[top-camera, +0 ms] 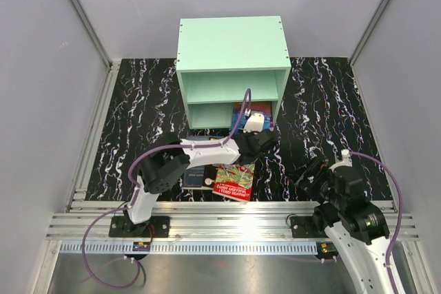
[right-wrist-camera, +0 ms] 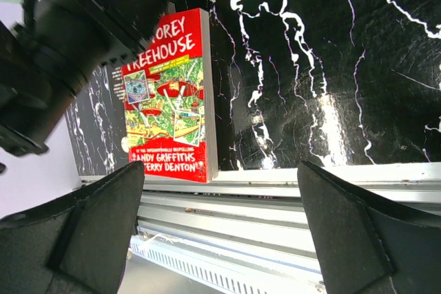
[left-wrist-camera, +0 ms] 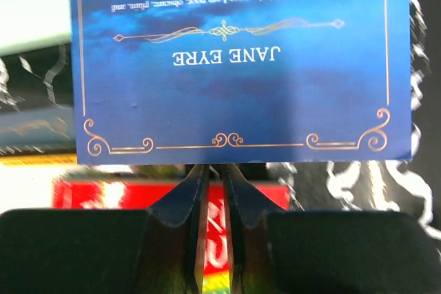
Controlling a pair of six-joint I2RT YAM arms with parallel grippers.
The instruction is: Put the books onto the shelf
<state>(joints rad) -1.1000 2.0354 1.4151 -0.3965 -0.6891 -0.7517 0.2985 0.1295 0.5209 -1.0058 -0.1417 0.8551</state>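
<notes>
My left gripper [left-wrist-camera: 215,166] is shut and empty at the lower edge of a dark blue book [left-wrist-camera: 234,60] with "JANE EYRE" printed on it, lying in the shelf's lower compartment. In front of it lies the red "Treehouse" book [top-camera: 234,180] [right-wrist-camera: 172,94], flat near the front edge, with a dark book [top-camera: 198,175] beside it on the left. In the top view the left gripper [top-camera: 258,144] hovers just before the mint-green shelf [top-camera: 231,43]. A blue-and-orange cover [top-camera: 244,109] shows at the lower compartment's mouth. My right gripper [right-wrist-camera: 220,166] [top-camera: 310,170] stands wide open over the table's front edge, holding nothing.
Black marbled tabletop [top-camera: 317,101] runs on both sides of the shelf. Aluminium rails [top-camera: 227,224] [right-wrist-camera: 227,204] line the near edge. Grey walls close in the left, right and back.
</notes>
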